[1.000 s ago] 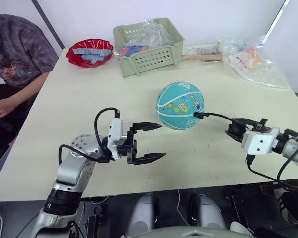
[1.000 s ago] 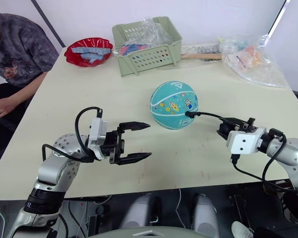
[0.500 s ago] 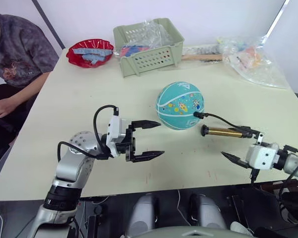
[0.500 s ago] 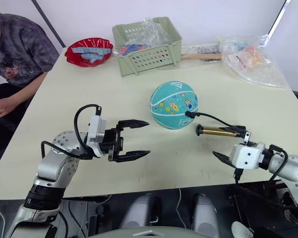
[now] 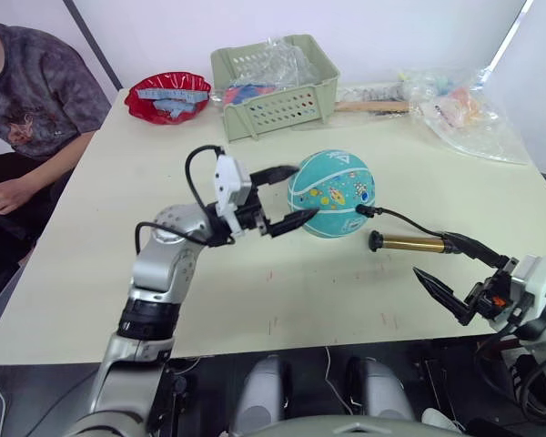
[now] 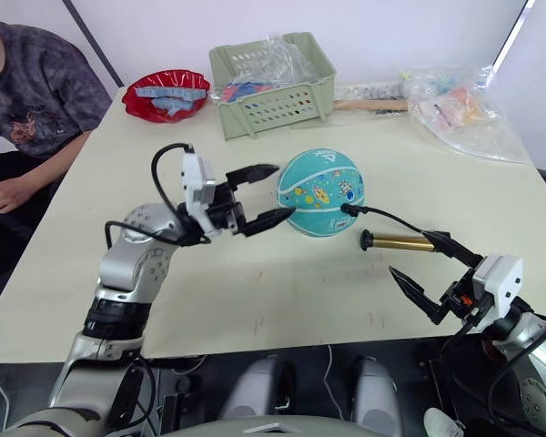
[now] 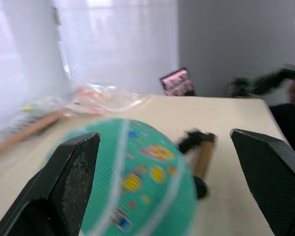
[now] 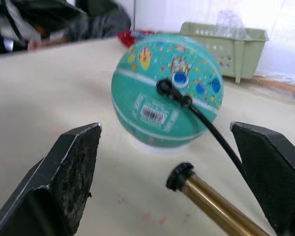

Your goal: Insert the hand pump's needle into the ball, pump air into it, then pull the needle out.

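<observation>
the teal ball with white seam lines and cartoon prints (image 5: 330,193) sits on the cream table (image 5: 118,228), about mid-width and toward the far half, with bare tabletop all around it. the small black fitting carrying the needle (image 8: 171,91) is seated in the ball's side facing the right arm; the pin itself cannot be seen. a thin black hose (image 5: 408,218) runs from that fitting to the gold-brass hand pump with black end caps (image 5: 408,242), which lies flat on the table just beside the ball, toward the right edge.

the left gripper (image 5: 288,196) is at the ball's left side, its two black fingers spread wide, one above and one below the ball's flank; contact cannot be confirmed. the right gripper (image 6: 435,270) hangs near the table's front right corner, fingers spread wide and holding nothing, apart from the pump.

a green slotted basket (image 5: 271,86), a red dish (image 5: 164,96) and clear plastic bags (image 5: 460,105) line the far edge. a seated person (image 5: 32,100) is at the left side.
</observation>
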`<control>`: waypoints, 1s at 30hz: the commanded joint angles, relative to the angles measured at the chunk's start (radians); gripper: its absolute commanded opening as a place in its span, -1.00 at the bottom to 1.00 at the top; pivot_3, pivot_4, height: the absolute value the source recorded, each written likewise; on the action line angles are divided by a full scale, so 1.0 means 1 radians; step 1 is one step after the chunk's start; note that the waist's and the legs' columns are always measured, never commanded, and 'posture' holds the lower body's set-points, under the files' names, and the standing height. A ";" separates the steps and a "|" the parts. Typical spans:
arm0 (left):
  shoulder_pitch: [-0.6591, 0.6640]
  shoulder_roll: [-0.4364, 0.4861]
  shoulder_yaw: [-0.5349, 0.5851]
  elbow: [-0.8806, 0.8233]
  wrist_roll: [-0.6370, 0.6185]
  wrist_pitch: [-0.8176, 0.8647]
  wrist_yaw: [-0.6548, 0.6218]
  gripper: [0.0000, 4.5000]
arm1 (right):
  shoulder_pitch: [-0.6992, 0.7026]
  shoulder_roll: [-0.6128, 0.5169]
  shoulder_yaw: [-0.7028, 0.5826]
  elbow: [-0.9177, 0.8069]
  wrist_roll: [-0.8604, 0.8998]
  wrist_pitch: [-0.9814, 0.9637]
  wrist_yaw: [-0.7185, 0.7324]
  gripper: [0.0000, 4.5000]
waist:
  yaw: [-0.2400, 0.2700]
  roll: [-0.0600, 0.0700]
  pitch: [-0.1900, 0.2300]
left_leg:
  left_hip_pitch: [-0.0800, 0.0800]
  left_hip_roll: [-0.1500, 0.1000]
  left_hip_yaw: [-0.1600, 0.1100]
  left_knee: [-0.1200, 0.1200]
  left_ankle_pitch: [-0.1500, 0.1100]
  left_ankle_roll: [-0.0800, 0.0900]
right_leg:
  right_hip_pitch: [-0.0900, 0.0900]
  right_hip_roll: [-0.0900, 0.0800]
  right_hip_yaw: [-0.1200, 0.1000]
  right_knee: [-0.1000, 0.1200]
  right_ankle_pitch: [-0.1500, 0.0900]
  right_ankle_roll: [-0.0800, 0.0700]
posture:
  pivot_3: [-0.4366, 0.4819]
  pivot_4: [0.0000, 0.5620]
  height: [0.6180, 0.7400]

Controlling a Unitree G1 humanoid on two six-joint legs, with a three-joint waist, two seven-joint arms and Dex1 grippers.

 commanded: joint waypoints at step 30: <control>-0.249 -0.235 -0.108 0.442 0.296 0.049 0.266 1.00 | -0.132 0.001 -0.010 -0.029 -0.068 0.132 0.002 0.96 | -0.002 -0.002 -0.001 | 0.002 0.000 -0.006 0.011 -0.003 0.006 | 0.000 0.002 0.007 0.014 0.000 0.000 | -0.05 -0.47 1.00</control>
